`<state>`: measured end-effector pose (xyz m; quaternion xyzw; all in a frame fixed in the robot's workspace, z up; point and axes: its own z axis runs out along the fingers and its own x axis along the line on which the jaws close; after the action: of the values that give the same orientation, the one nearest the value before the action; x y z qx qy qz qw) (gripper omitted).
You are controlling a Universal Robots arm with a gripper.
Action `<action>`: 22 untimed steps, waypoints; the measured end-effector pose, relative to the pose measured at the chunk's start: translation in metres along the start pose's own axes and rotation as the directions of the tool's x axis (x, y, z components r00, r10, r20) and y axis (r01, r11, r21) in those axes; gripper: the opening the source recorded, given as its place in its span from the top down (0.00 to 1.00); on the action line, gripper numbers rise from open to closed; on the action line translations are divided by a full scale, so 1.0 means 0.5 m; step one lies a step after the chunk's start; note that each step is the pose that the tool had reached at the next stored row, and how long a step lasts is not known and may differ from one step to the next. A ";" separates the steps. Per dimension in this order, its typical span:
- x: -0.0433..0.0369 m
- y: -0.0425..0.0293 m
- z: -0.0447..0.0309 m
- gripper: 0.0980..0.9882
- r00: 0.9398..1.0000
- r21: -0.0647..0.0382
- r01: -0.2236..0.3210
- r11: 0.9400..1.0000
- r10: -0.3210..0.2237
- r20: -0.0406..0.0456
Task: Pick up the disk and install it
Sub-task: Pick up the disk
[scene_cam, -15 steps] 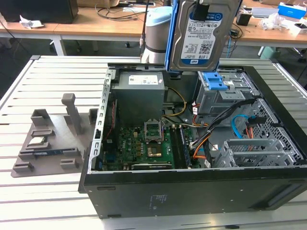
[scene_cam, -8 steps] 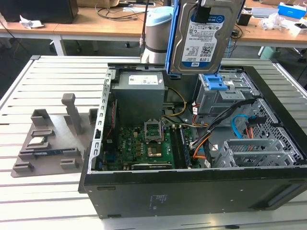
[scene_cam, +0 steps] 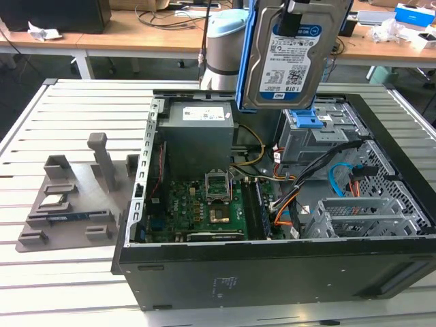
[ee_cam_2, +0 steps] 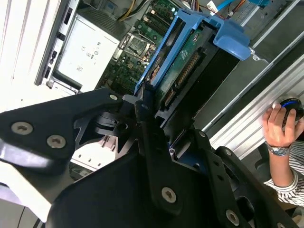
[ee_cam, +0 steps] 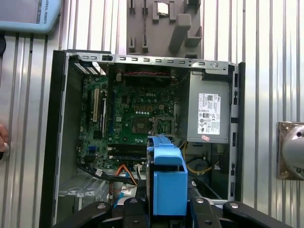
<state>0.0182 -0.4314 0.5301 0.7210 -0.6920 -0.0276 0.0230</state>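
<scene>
The disk (scene_cam: 293, 54), a silver-grey hard drive with a white-and-blue label in a blue plastic bracket, hangs upright above the back of the open computer case (scene_cam: 272, 272). My gripper (ee_cam: 168, 205) is shut on it, its dark fingers (ee_cam: 133, 205) clamping the drive across its flat faces. In the second wrist view the gripper (ee_cam_2: 156, 118) holds the disk (ee_cam_2: 190, 61) edge-on, with its green circuit board and connector showing. The drive hovers over the grey drive cage with a blue latch (scene_cam: 308, 122), apart from it.
Inside the case are the motherboard (scene_cam: 204, 204), the power supply (scene_cam: 197, 133), loose cables (scene_cam: 293, 197) and metal bays (scene_cam: 368, 211). On the exterior view's left, a grey fixture (scene_cam: 68, 204) holds a small square chip (scene_cam: 51, 201). A person's hand (ee_cam_2: 280, 126) rests beside the table.
</scene>
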 end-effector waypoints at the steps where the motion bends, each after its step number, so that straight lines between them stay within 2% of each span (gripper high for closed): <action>1: 0.002 0.000 0.000 0.70 1.000 0.000 0.000 1.000 0.000 0.000; 22: 0.062 0.002 0.002 0.70 1.000 0.000 0.000 1.000 0.000 0.000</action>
<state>0.0184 -0.4624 0.5290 0.7210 -0.6920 -0.0276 0.0230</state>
